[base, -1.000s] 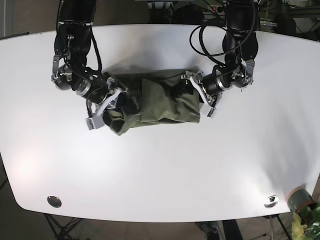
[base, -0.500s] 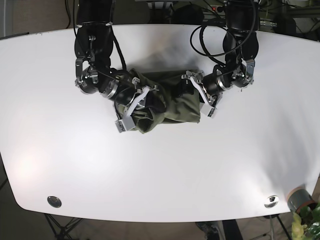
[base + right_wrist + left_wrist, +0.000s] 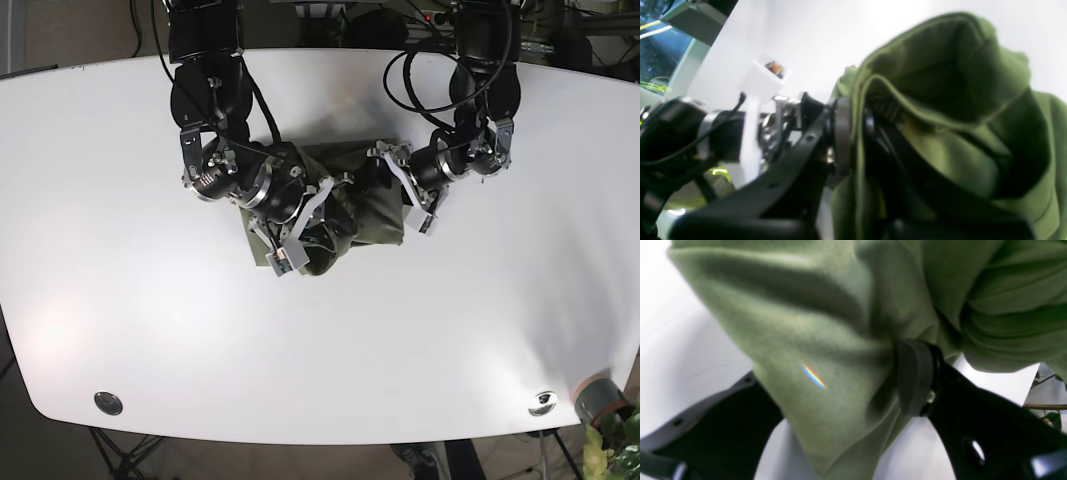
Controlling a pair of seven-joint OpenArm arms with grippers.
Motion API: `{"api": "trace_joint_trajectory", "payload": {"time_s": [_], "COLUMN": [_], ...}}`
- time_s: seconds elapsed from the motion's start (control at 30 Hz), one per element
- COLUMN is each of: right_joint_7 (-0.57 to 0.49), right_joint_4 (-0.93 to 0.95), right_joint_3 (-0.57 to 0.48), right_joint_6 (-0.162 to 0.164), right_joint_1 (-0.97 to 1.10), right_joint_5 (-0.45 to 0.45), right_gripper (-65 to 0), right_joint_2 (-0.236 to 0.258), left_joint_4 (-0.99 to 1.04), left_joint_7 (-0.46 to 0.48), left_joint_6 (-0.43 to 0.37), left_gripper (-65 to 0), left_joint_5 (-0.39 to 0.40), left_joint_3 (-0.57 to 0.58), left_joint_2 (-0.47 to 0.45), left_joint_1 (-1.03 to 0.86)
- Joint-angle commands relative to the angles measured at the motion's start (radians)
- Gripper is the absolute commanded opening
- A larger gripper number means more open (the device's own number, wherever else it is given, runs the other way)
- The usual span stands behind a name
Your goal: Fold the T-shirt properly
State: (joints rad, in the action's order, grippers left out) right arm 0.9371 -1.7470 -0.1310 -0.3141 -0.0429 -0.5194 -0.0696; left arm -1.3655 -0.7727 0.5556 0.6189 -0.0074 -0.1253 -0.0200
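The olive T-shirt [image 3: 365, 205] lies bunched near the far middle of the white table [image 3: 320, 340]. Within the last second the right gripper [image 3: 300, 235] has swept across from the shirt's outer end toward the centre, dragging that end over the rest, so the cloth is now much narrower. That looks like 1 crosswise fold nearly laid. Its fingers are clamped on a doubled hem [image 3: 858, 140] in the right wrist view. The left gripper [image 3: 412, 195] has hardly moved and pins the opposite edge; in its wrist view 1 finger pad [image 3: 912, 376] presses into gathered cloth, with the gripper part open, and the other finger is partly hidden.
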Motion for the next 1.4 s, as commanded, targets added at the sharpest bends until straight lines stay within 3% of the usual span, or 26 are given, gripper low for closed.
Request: {"api": "trace_joint_trajectory", "payload": {"time_s": [0.0, 0.1, 0.27, 0.4, 0.5, 0.63, 0.9, 1.03, 1.37], "right_joint_7": [-0.030, -0.033, -0.074, -0.074, -0.076, -0.077, -0.074, -0.074, -0.082], "right_joint_4": [0.008, 0.032, 0.049, 0.048, 0.017, -0.040, -0.095, -0.097, -0.004], "right_joint_3": [0.001, 0.001, -0.002, -0.043, -0.094, -0.083, -0.029, -0.031, -0.071], "right_joint_6": [-0.007, -0.006, -0.006, -0.004, -0.004, -0.004, -0.006, -0.006, -0.006], "right_joint_1": [-0.018, -0.018, -0.022, -0.024, -0.025, -0.015, 0.030, 0.071, 0.114], "right_joint_5": [-0.006, -0.003, -0.003, -0.002, -0.002, -0.012, -0.012, -0.011, -0.002], "right_gripper": [-61.7, -53.4, -26.8, -13.2, -12.8, -15.9, -17.6, -17.6, -17.8], "right_joint_2": [-0.002, -0.002, -0.002, 0.007, 0.047, 0.054, 0.055, 0.057, 0.050], "left_joint_4": [-0.002, -0.002, -0.004, -0.007, -0.012, -0.068, -0.282, -0.384, -0.449], "left_joint_7": [-0.049, -0.049, -0.049, -0.049, -0.049, -0.044, -0.049, -0.049, -0.047], "left_joint_6": [-0.016, -0.016, -0.016, -0.016, -0.016, -0.016, -0.010, -0.009, -0.009], "left_gripper": [-26.5, -26.5, -26.5, -26.5, -26.5, -26.5, -26.5, -26.5, -26.5], "left_joint_5": [-0.044, -0.043, -0.043, -0.043, -0.037, -0.038, -0.041, -0.037, -0.041], "left_joint_3": [-0.001, -0.001, -0.001, -0.001, -0.004, -0.012, -0.142, -0.177, -0.314], "left_joint_2": [-0.009, -0.009, -0.010, -0.010, -0.010, -0.010, -0.017, -0.103, -0.215], "left_joint_1": [-0.002, -0.002, -0.002, -0.002, 0.001, -0.001, -0.045, -0.093, -0.168]}}
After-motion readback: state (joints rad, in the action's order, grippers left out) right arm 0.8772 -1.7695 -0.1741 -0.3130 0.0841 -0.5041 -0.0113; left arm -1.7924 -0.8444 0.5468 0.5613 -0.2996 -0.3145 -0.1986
